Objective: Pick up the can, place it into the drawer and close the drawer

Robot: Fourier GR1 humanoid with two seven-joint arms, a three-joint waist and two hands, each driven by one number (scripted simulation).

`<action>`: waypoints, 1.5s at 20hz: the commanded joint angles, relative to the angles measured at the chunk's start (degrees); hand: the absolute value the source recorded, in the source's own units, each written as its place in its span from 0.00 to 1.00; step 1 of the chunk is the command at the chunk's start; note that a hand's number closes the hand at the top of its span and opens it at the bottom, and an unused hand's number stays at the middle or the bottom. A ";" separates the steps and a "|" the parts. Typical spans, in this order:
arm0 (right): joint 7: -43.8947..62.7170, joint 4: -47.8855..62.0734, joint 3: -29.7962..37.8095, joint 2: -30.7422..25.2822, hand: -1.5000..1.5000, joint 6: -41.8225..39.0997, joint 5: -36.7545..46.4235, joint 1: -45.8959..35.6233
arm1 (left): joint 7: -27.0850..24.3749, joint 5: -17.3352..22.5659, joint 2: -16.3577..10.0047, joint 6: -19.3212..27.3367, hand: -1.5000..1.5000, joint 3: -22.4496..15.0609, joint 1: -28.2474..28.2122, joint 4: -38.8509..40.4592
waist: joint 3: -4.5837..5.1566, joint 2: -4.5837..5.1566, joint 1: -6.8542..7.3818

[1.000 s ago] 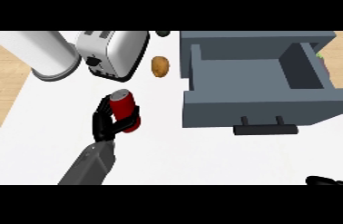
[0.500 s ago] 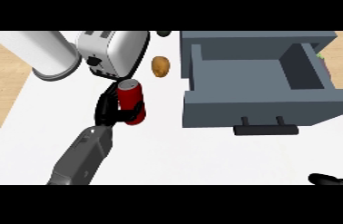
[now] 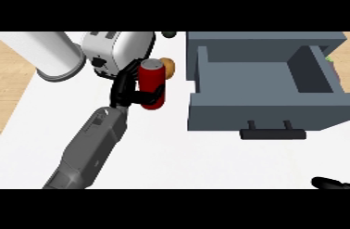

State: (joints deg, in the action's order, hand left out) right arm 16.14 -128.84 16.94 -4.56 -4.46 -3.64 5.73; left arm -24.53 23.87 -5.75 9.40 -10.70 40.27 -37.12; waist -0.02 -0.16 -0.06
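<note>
A red can (image 3: 153, 79) with a grey top is held upright above the white counter, left of the drawer. My left hand (image 3: 127, 91) is curled round it, fingers wrapping its lower half. The grey drawer (image 3: 205, 107) stands pulled open, its inside empty, with a dark handle (image 3: 272, 133) at its front. Only a dark tip of my right hand (image 3: 331, 182) shows at the lower right edge.
A white toaster (image 3: 115, 49) stands just behind the can. A large white cylinder (image 3: 52, 54) sits at the far left. A small brown roundish item (image 3: 168, 68) lies between toaster and drawer, partly hidden by the can. The wooden floor shows past the counter's left edge.
My left arm has carried the can up and to the right, closer to the toaster and the drawer's left wall. The right hand has stayed at the lower right edge.
</note>
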 commanded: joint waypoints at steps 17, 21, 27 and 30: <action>6.46 -2.01 3.83 -3.57 0.00 0.86 -3.98 -4.36 | 34.17 -6.60 2.51 12.78 1.00 0.00 24.21 -16.68 | 0.00 0.07 -0.49; 3.86 -1.35 2.93 -2.26 0.00 0.39 -2.70 -2.86 | 35.54 -8.39 5.19 14.12 1.00 1.44 32.15 -9.12 | -0.02 0.36 -1.28; 1.32 2.53 4.46 -2.95 0.00 -0.58 -3.71 -3.53 | 34.40 -7.41 5.70 14.55 1.00 1.45 37.47 -1.33 | -0.05 0.58 -1.81; 6.79 -2.26 2.33 -3.81 0.00 1.15 -2.04 -5.96 | 36.52 -5.33 5.73 16.00 1.00 0.32 42.00 0.99 | -0.02 0.54 -2.12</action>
State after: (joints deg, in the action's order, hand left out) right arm 20.33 -130.12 19.22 -7.07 -3.99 -5.50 2.09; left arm 11.40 16.59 -0.42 24.36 -9.59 77.89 -40.26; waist -0.06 0.30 -1.73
